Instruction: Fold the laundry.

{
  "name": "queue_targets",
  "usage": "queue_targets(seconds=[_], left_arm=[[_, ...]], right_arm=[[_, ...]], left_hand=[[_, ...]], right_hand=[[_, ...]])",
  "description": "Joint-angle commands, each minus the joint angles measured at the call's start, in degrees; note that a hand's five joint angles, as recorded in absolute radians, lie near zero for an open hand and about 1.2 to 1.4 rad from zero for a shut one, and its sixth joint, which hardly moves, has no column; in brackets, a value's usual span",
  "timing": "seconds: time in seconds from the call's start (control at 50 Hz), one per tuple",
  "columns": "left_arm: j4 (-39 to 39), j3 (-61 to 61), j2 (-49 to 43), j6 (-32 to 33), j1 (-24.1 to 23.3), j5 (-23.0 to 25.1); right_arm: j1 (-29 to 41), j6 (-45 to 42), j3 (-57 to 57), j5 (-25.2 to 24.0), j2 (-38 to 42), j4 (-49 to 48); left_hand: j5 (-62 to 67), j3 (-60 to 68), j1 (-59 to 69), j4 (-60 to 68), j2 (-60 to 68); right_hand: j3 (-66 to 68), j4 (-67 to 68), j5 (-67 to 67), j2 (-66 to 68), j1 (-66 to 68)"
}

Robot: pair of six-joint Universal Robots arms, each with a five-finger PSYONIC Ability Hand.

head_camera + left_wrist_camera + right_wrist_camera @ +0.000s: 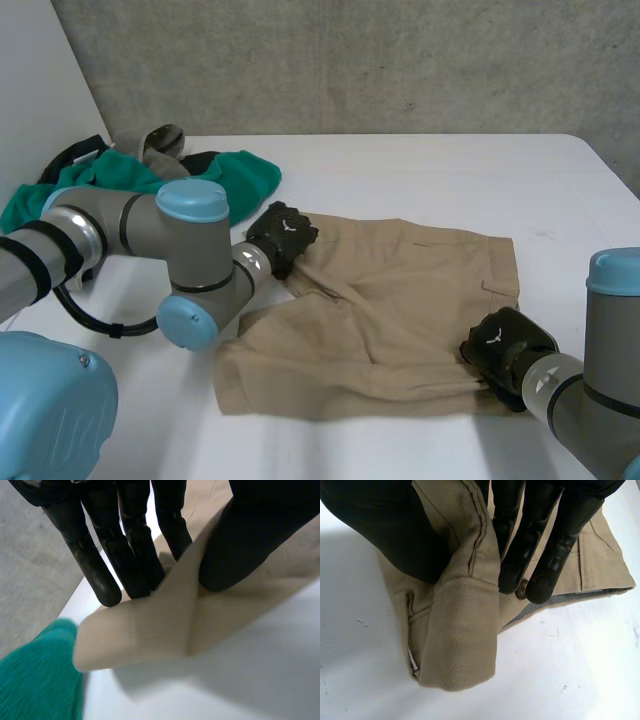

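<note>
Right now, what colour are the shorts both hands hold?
Plain khaki; the shorts show best in the head view.

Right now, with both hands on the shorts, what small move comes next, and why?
Probably move the left hand outward to spread the cloth while the right stays still: the left hand pinches a far corner of the tan shorts, the right hand a near edge, and they lie rumpled.

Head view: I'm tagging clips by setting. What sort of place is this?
Probably a lab or test room, not a home: bare concrete wall, plain white table, tan shorts laid out beside a green garment heap.
</note>
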Motion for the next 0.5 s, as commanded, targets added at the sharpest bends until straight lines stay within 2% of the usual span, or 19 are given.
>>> queue_targets(seconds=[0.02,0.06,0.12,0.24,0.42,0.48,0.5], left_arm=[[0.55,-5.41,4.24,0.95,-0.04,-9.85],[1.16,-8.39,6.43,0.95,-0.13,-12.66],[2.3,-11.99,8.19,0.34,-0.22,-14.25],[2.74,-16.84,9.43,-1.24,-0.48,-15.31],[2.66,-18.07,9.52,-7.92,-0.92,-19.53],[2.48,-18.16,9.7,-9.06,-1.1,-19.7],[2.39,-18.25,10.04,-9.68,-1.36,-19.71]], right_arm=[[-0.05,0.0,-0.02,0.0,0.02,-0.25],[-0.05,0.0,-0.02,0.0,0.02,-0.25],[-0.05,0.0,-0.02,0.09,0.02,-0.25],[0.03,0.0,-0.02,0.09,0.02,-0.16],[0.12,0.0,0.15,0.18,-0.07,0.1],[0.12,0.0,0.15,0.18,-0.07,0.28],[0.12,0.0,0.24,0.09,-0.07,0.36]], left_hand=[[15.54,14.67,14.86,14.23,14.33],[15.54,14.67,14.86,14.23,14.33],[15.54,14.67,14.86,14.23,14.33],[15.54,14.67,14.86,14.23,14.33],[15.54,14.67,14.86,14.23,14.33],[-3.38,-4.25,-4.05,-4.68,-4.58],[-15.27,-16.14,-15.95,-16.58,-16.48]], right_hand=[[12.16,11.77,12.77,11.53,23.02],[12.16,11.77,12.77,11.53,23.02],[12.16,11.77,12.77,11.53,23.02],[12.16,11.77,12.77,11.53,23.02],[12.16,11.77,12.77,11.53,23.02],[12.16,11.77,12.77,11.53,23.02],[12.16,11.77,12.77,11.53,23.02]])
